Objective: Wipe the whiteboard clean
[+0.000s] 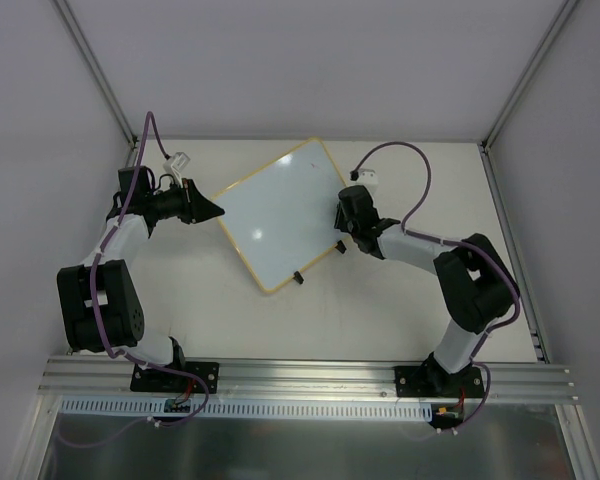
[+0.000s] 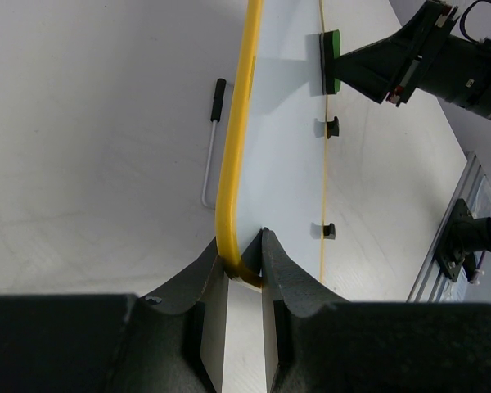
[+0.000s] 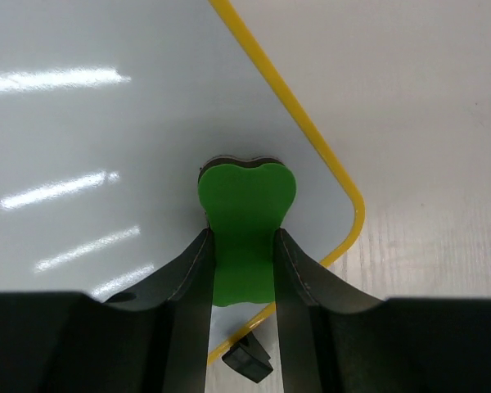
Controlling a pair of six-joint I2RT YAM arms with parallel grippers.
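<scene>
The left gripper [image 2: 244, 255] pinches the yellow-framed corner of the whiteboard [image 1: 280, 215]. The right gripper [image 3: 243, 246] clasps a green eraser [image 3: 245, 201], apparently pressed against the board near the opposite corner. The board sits mid-table [image 1: 380, 320], between the arms.

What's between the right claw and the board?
The green eraser: the right claw grips it, and its dark felt face looks pressed on the board near a corner. The right wrist view shows it best.
</scene>
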